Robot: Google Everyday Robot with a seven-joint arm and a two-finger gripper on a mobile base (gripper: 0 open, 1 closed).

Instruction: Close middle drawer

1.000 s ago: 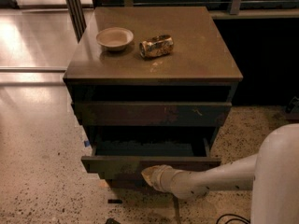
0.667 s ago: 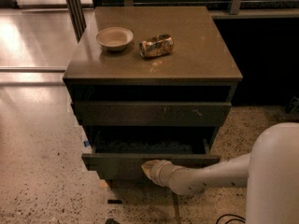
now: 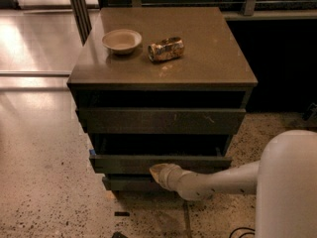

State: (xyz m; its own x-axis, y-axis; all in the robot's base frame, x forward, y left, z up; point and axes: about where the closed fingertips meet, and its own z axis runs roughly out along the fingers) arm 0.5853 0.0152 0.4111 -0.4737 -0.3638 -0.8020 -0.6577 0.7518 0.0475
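Floor (image 3: 44,182): speckled stone around the table, with a glossy pale stretch off beyond its left edge.
Table (image 3: 208,58): one, a dark cabinet with a brown top, seen from the front and a little above.
Bowl (image 3: 122,40): one, pale and shallow, upright near the back left corner of the table.
Can (image 3: 166,49): one, crushed and lying on its side just beside the bowl, toward the middle of the table top.
Drawer fronts: three, stacked under the front edge of the table.
Top drawer front (image 3: 158,120): full width, with pale scratch marks toward its right end.
Middle drawer (image 3: 124,163): below that, pulled out a little from the table, with a dark gap above its plain front.
Bottom drawer front (image 3: 129,183): narrower and set lower, partly behind the arm.
Arm (image 3: 218,182): one, pale, reaching in low from the right.
Gripper (image 3: 161,171): one, its pale tip against the front of the middle drawer, about halfway along and at its lower edge.
Jaws: clenched or released, I cannot tell from here.
Robot body (image 3: 290,182): a white rounded bulk, cut off at the right and bottom.
Hard to make out: the inside of the middle drawer is lost in shadow, and a small blue bit (image 3: 92,152) at its left end cannot be identified.
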